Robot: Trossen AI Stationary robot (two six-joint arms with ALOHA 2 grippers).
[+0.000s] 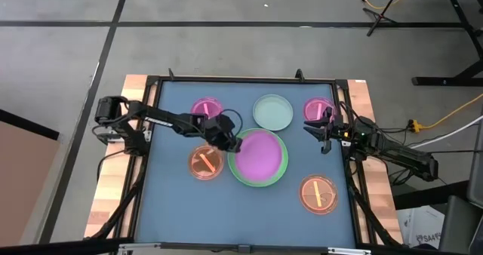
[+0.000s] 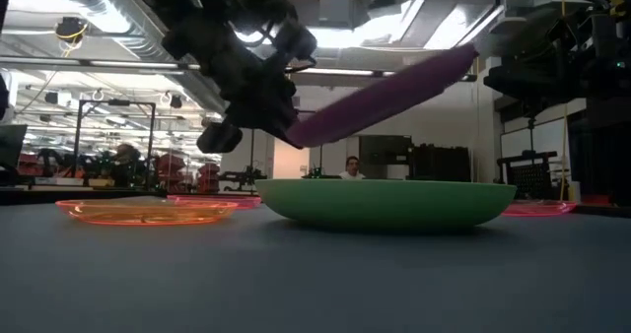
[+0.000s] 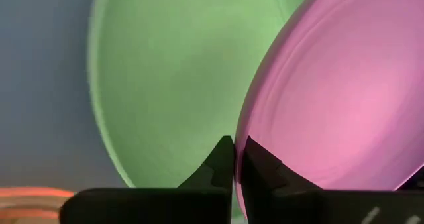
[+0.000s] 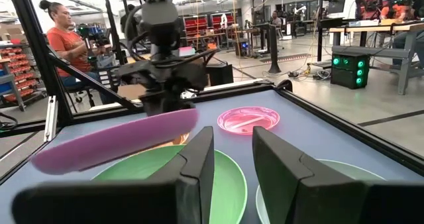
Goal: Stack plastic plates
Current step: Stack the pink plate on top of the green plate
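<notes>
Magenta plate (image 1: 261, 155) hangs tilted just above the green plate (image 1: 281, 170), pinched at its rim by the left claw (image 1: 236, 144), with the plate reaching away from it. It looks light, stiff and slippery, so the thin rim seems the best grip. The right claw (image 1: 324, 131), fingers apart and empty, waits near a pink plate (image 1: 317, 109).

Partly legible printed letters on a box beside the table in the high view; otherwise nothing legible on the plates, arms, table or in the room behind.
</notes>
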